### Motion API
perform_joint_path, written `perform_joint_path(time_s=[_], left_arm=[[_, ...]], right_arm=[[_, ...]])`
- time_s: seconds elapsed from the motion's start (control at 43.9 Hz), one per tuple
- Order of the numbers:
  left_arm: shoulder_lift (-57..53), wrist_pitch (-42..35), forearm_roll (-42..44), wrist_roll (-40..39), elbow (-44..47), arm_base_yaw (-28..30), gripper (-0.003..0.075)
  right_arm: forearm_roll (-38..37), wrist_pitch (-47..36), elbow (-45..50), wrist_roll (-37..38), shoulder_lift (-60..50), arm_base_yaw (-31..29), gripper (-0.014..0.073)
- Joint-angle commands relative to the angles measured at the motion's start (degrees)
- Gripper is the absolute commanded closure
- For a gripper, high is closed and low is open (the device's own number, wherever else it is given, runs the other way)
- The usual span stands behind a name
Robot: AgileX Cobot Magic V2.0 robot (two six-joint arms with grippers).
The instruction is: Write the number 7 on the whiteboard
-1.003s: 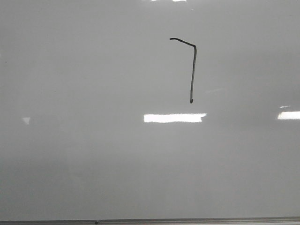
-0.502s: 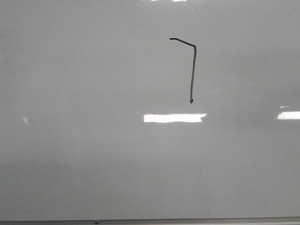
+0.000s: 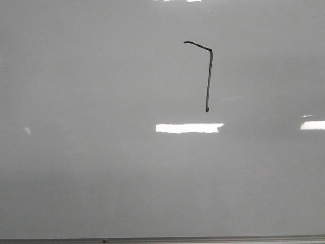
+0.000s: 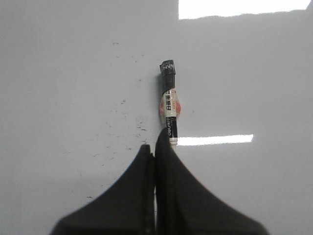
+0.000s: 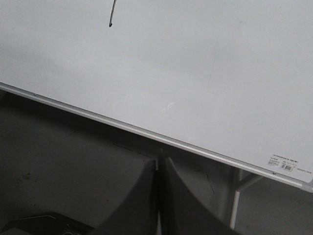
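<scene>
The whiteboard (image 3: 91,168) fills the front view, glossy pale grey. The number 7 (image 3: 208,76) is drawn on it in thin black line, a short sloping bar and a long stem, upper right of the middle. The stem's lower end also shows in the right wrist view (image 5: 111,17). My left gripper (image 4: 155,152) is shut and empty; a black marker (image 4: 169,105) with a white label lies flat on the white surface beyond it. My right gripper (image 5: 158,159) is shut and empty, below the whiteboard's lower edge (image 5: 146,131). Neither gripper shows in the front view.
A thin grey metal strip (image 3: 203,238) runs along the board's lower edge. Bright light reflections (image 3: 189,127) lie on the board. Below the board, a dark floor (image 5: 63,161) and a white stand leg (image 5: 234,203) show in the right wrist view. A small label (image 5: 285,163) sits at the board's corner.
</scene>
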Motion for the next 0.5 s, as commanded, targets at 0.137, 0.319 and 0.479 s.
perform_joint_path(time_s=[0.137, 0.319, 0.479], left_arm=[[-0.8, -5.1, -0.5, -0.3, 0.7, -0.5, 0.0741], [-0.8, -5.1, -0.5, -0.3, 0.7, -0.8, 0.0741], [-0.8, -5.1, -0.5, -0.3, 0.7, -0.8, 0.0741]], right_arm=[[0.0, -3.4, -1.2, 0.0, 0.8, -0.4, 0.0661], [0.0, -3.4, -1.2, 0.0, 0.8, -0.4, 0.0661], [0.0, -3.5, -1.1, 0.0, 0.8, -0.4, 0.0661]])
